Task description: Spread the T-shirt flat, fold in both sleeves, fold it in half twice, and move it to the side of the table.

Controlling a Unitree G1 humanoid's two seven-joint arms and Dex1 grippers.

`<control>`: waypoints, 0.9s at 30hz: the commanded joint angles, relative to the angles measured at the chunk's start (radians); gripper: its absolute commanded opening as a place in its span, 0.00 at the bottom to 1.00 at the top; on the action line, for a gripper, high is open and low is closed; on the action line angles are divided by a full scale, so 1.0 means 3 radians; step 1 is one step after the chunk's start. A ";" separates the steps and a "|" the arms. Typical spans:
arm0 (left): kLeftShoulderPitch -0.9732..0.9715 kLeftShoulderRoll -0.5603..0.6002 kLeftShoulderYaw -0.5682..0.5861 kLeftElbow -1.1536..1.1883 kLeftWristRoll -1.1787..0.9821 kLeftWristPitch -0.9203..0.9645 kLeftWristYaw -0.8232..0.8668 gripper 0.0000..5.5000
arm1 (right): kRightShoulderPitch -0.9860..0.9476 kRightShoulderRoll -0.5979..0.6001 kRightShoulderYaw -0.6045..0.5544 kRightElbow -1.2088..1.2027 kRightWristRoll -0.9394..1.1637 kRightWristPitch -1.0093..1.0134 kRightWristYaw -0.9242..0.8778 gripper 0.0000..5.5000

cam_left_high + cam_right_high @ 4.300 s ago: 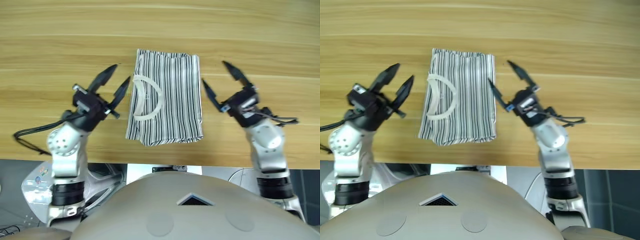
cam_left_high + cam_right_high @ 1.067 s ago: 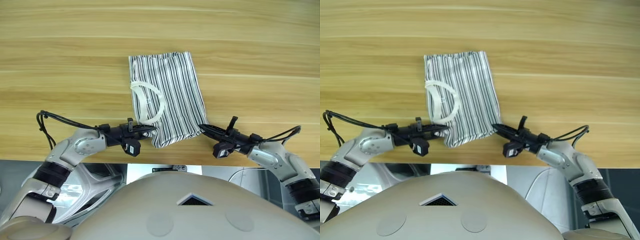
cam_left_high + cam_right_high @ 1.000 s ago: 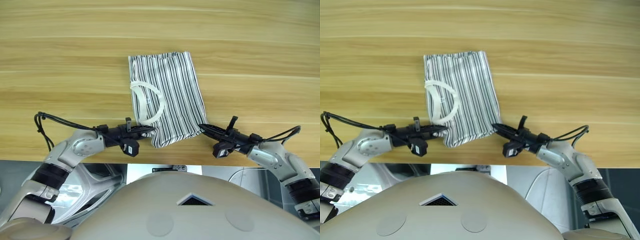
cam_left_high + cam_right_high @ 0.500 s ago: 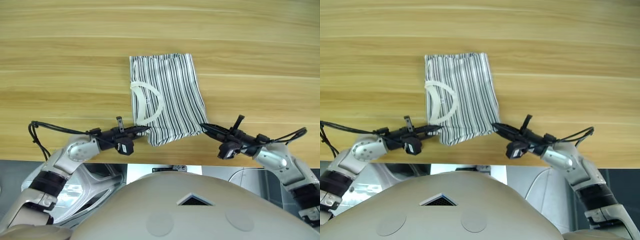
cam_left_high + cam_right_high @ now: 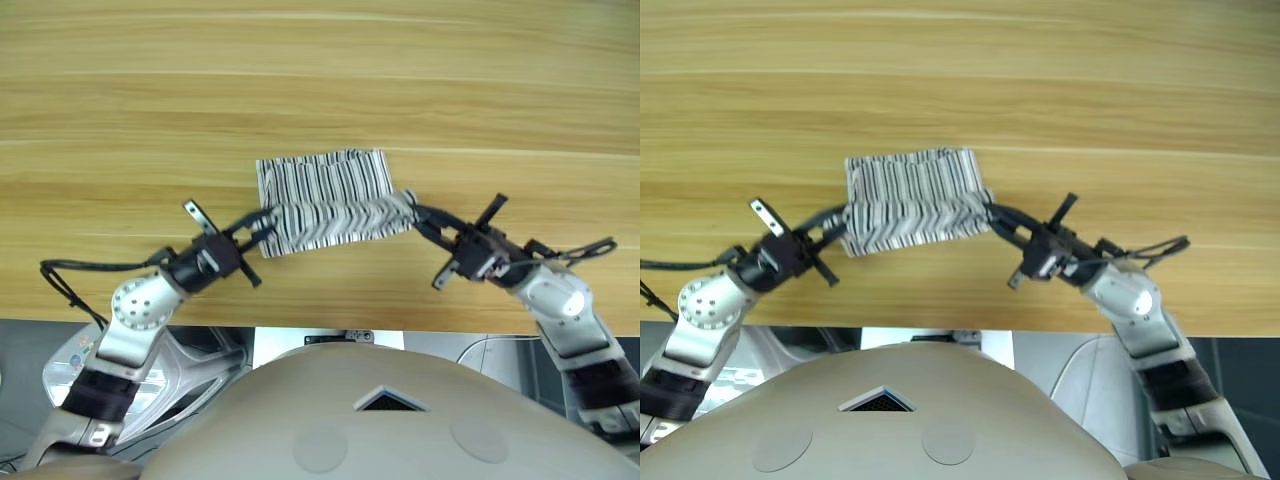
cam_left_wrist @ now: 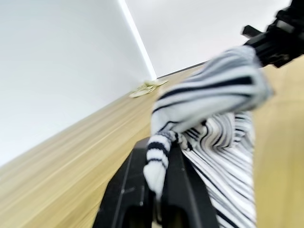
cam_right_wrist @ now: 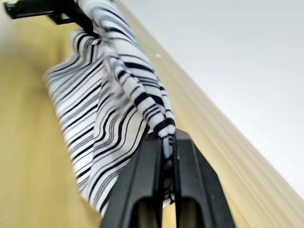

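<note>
Striped T-shirt (image 5: pixel 325 195): frame centre on wooden table (image 5: pixel 300 80), long axis left-right. Near edge raised, lower-left corner clamped in left gripper (image 5: pixel 265 222), lower-right corner in right gripper (image 5: pixel 408 205). Far edge lies toward frame top, equally near both.

T-shirt (image 5: pixel 325 180): b/w stripes, already folded into a compact packet. Far part lies flat on the table (image 5: pixel 500 100), approx mid-width and closer to the near edge than the far one. Near part is lifted off the wood, sagging as a band btw its two near corners, stripes bunched & wavy there. L near corner is pinched in the left gripper (image 5: pixel 268 222), R near corner in the right gripper (image 5: pixel 412 207). Cloth drapes slack from both pinches.
</note>
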 commanded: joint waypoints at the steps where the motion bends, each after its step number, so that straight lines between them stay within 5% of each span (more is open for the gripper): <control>1: -0.0237 -0.0357 0.0038 0.0353 0.0113 0.0515 0.0174 0.01 | -0.0503 0.0395 0.0032 0.0379 0.0008 0.0336 0.0001 0.01; 9: -0.0572 -0.0851 0.0038 0.0857 0.0421 0.0985 0.0328 0.01 | -0.1050 0.0992 0.0063 0.1088 -0.0204 0.0485 -0.0061 0.01; 10: -0.0593 -0.0892 0.0067 0.0893 0.0429 0.1010 0.0334 0.01 | -0.1106 0.1043 0.0060 0.1219 -0.0260 0.0473 -0.0098 0.08; 16: -0.0485 -0.1014 0.0214 0.0719 0.0232 0.1067 0.0184 0.21 | -0.1321 0.1258 -0.0041 0.1699 -0.0493 0.0449 -0.0422 0.24; 23: -0.0126 -0.1126 0.0664 0.0174 -0.0590 0.1140 -0.0080 0.41 | -0.1410 0.1404 -0.0290 0.1930 -0.0489 0.0438 -0.0753 0.24; 27: -0.0186 -0.1238 0.1067 0.0373 -0.0755 0.1333 0.0217 0.53 | -0.1366 0.1445 -0.0402 0.1855 -0.0464 0.0481 -0.0844 0.24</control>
